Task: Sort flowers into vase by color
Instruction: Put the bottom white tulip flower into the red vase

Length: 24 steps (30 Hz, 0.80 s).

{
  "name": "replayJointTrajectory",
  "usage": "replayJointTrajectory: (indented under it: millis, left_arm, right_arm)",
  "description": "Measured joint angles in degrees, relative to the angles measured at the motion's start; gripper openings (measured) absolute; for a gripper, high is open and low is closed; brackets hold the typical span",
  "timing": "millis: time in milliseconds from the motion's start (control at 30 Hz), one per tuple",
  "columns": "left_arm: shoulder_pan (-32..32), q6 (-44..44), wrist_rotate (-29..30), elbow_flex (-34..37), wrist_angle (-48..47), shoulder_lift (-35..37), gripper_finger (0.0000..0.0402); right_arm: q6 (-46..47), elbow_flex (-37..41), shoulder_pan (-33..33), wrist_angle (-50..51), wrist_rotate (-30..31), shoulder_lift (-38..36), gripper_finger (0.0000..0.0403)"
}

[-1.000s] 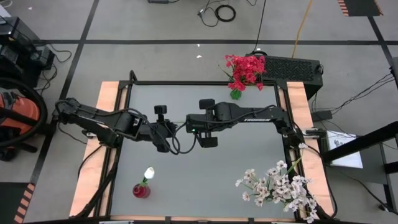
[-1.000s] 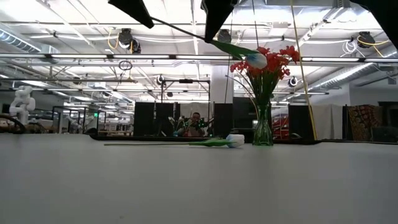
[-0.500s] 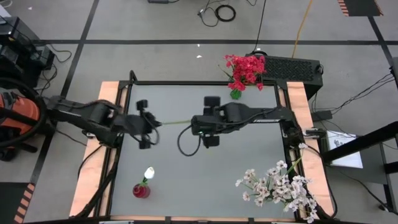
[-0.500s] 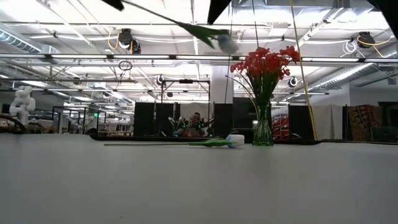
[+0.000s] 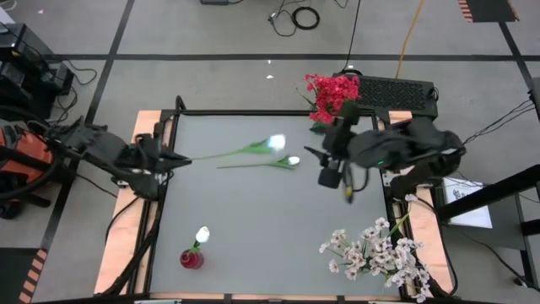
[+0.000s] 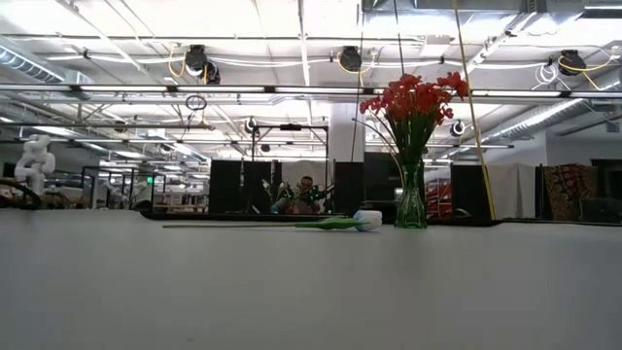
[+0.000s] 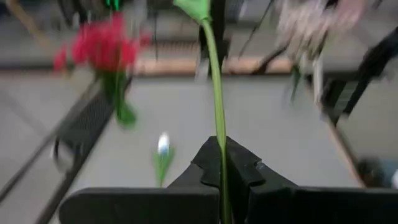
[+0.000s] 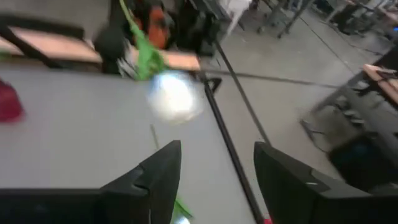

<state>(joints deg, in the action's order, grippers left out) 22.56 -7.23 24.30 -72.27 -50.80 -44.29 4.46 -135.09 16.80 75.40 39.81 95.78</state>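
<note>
My left gripper (image 7: 221, 163) has pulled back to the table's left edge, clamped on the stem of a white tulip (image 5: 275, 142) whose bud hangs over mid-table. My right gripper (image 8: 214, 165) has let go of that stem and swung back to the right side, fingers apart and empty. So the handover is done, and I judge the red vase (image 5: 191, 257) with one white bud near the front is the target. A second tulip (image 5: 289, 161) lies flat mid-table. The red bouquet (image 5: 332, 95) is right beside my right gripper; the pale spray (image 5: 378, 250) stands well clear.
</note>
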Motion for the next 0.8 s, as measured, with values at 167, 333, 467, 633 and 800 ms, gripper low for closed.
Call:
replayJointTrajectory:
  millis: [167,333,467,633,800]
  left_arm:
    - [0.5,11.4,0.2,0.0,18.2,-1.5,0.0]
    - [0.5,20.5,-1.7,0.0,31.4,-5.9,0.0]
    - [0.5,24.4,-6.7,1.0,40.2,-9.1,0.0]
    - [0.8,30.1,-10.8,1.8,50.5,-13.3,0.0]
    - [0.8,33.9,-12.3,1.8,56.4,-16.2,0.0]
  right_arm:
    - [-1.3,4.2,1.5,-13.0,-1.9,0.2,0.0194]
    - [-14.6,15.4,1.7,-46.1,-3.7,3.2,0.019]
    - [-24.5,22.4,1.6,-73.1,-12.1,5.0,0.017]
    - [-32.1,27.0,1.8,-96.7,-19.4,6.7,0.0142]
    - [-33.8,27.3,1.6,-104.2,-23.6,7.3,0.0115]
